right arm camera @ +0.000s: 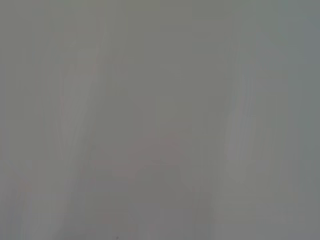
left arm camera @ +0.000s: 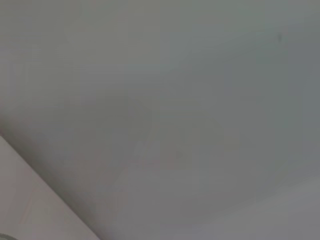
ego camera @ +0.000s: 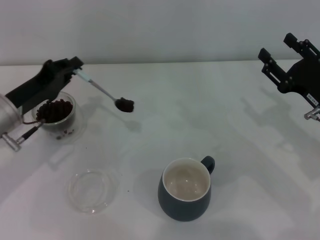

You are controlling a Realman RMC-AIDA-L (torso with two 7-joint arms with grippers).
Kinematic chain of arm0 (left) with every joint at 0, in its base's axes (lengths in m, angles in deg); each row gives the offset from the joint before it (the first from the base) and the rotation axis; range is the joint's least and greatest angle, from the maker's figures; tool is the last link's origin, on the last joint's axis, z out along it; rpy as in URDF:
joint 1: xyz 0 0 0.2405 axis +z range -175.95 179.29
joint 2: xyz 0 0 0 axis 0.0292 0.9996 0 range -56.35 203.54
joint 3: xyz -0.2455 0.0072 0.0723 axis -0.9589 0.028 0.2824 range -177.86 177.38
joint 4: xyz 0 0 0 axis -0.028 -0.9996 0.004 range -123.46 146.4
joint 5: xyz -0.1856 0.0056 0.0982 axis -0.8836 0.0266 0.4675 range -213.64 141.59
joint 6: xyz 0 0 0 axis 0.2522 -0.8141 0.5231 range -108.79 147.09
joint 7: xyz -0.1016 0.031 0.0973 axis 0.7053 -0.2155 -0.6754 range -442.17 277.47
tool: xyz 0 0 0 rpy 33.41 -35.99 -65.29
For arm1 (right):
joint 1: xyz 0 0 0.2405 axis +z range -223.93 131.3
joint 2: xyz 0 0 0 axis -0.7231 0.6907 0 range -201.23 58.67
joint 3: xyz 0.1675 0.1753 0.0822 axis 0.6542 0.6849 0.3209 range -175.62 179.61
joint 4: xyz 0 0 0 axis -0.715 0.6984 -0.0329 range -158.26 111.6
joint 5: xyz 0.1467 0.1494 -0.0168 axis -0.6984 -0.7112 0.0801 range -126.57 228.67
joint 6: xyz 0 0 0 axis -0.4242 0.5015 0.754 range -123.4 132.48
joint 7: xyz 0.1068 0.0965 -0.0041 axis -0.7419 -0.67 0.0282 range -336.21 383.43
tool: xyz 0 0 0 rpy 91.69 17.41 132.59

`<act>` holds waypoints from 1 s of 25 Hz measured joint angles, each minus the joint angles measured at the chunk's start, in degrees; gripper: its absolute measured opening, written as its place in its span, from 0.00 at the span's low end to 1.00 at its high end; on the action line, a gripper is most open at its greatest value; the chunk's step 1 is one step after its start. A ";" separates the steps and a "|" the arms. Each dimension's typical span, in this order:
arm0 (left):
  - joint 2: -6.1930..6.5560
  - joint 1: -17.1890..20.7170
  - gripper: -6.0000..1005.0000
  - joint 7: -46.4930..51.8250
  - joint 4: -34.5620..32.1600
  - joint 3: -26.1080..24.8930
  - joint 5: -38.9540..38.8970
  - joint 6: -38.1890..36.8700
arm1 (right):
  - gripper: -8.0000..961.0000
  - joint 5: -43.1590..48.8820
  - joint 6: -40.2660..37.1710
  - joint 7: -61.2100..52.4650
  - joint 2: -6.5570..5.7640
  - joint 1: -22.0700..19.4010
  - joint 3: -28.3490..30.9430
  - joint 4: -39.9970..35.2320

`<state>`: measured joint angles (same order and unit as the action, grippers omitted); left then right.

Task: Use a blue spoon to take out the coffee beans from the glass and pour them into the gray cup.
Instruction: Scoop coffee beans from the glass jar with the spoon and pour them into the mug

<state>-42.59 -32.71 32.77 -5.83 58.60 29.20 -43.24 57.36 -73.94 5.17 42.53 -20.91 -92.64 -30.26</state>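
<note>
In the head view the left pincer (ego camera: 70, 67) is sitting at the upper left of the frame, above the glass (ego camera: 56, 118), and it is gripping the pale handle end of the blue spoon (ego camera: 102, 91). The spoon is slanting down and toward the middle of the frame, its metal bowl hanging clear of the glass and above the white tabletop (ego camera: 200, 110), throwing a shadow just below it. A small heap of dark coffee beans (ego camera: 125, 104) is lying in the spoon's bowl. More beans (ego camera: 54, 110) are filling the glass, which is standing upright on the tabletop at the left edge, partly behind the left arm. A few beans are showing through the wall of the glass near its foot.

The gray cup (ego camera: 185, 190) is standing upright in the lower middle of the frame, well apart from the spoon, its loop handle pointing toward the upper right and its cream inside showing no beans that I can make out. A shallow clear glass dish (ego camera: 92, 190) is lying at the lower left, between the glass and the cup and touching neither.

The right pincer (ego camera: 279, 64) is hanging at the upper right corner, far from all the vessels, its fingers spread apart and holding nothing.

Both wrist views are showing only a blank pale surface.
</note>
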 joint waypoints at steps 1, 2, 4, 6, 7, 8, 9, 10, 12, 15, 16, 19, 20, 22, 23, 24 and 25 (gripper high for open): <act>-0.24 -0.30 0.13 0.09 0.00 0.22 0.12 -0.21 | 0.73 0.00 0.00 0.00 -0.10 0.00 0.03 -0.03; -0.51 -0.60 0.13 0.15 0.01 0.37 0.34 -0.30 | 0.74 0.00 0.00 0.00 -0.19 0.00 0.08 -0.08; -1.15 -1.53 0.13 0.50 0.06 0.78 1.46 -0.53 | 0.74 0.00 0.00 0.01 -0.34 -0.07 0.42 -0.44; -1.54 -2.16 0.13 0.64 0.09 1.28 1.93 -0.81 | 0.74 0.00 0.00 0.00 -0.42 -0.14 0.65 -0.67; -1.73 -2.42 0.13 0.65 0.09 1.60 2.08 -0.99 | 0.74 0.01 0.00 0.00 -0.44 -0.14 0.73 -0.72; -1.87 -2.63 0.13 0.65 0.11 1.96 2.16 -1.13 | 0.74 0.01 0.00 0.00 -0.46 -0.10 0.87 -0.79; -1.99 -2.87 0.13 0.66 0.15 2.40 2.17 -1.20 | 0.74 0.02 0.00 0.00 -0.51 -0.04 1.03 -0.94; -2.07 -3.15 0.13 0.75 0.19 2.95 2.18 -1.24 | 0.73 0.01 0.00 0.00 -0.55 -0.01 1.18 -1.08; -2.21 -3.74 0.13 1.11 0.26 4.33 2.19 -1.30 | 0.73 0.01 0.02 0.00 -0.63 0.00 1.30 -1.32; -2.43 -4.39 0.13 1.73 0.30 6.37 2.21 -1.39 | 0.74 -0.04 0.09 -0.01 -0.69 0.00 1.33 -1.44; -2.48 -4.58 0.13 1.95 0.32 7.04 2.22 -1.51 | 0.74 -0.07 0.13 -0.01 -0.69 0.00 1.42 -1.48; -2.61 -5.33 0.13 2.40 0.34 9.16 2.34 -1.95 | 0.74 -0.13 0.42 -0.02 -0.65 -0.01 2.40 -1.50; -2.63 -5.67 0.13 2.48 0.33 10.03 2.43 -2.04 | 0.74 -0.13 0.46 -0.02 -0.60 -0.07 2.64 -1.51; -2.64 -5.99 0.13 2.67 0.32 11.55 2.49 -2.14 | 0.74 -0.15 0.49 -0.04 -0.54 -0.23 2.82 -1.51; -2.64 -6.07 0.13 2.86 0.31 12.32 2.52 -2.32 | 0.74 -0.16 0.49 -0.09 -0.51 -0.32 2.83 -1.51; -2.64 -6.08 0.13 2.93 0.30 12.55 2.57 -2.42 | 0.74 -0.17 0.50 -0.14 -0.49 -0.38 2.85 -1.53; -2.64 -6.08 0.13 3.02 0.30 12.98 2.64 -2.66 | 0.74 -0.17 0.50 -0.19 -0.42 -0.46 2.88 -1.56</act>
<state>-45.23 -38.79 35.78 -5.53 71.58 31.84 -45.90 57.19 -73.43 4.99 42.11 -21.37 -89.76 -31.82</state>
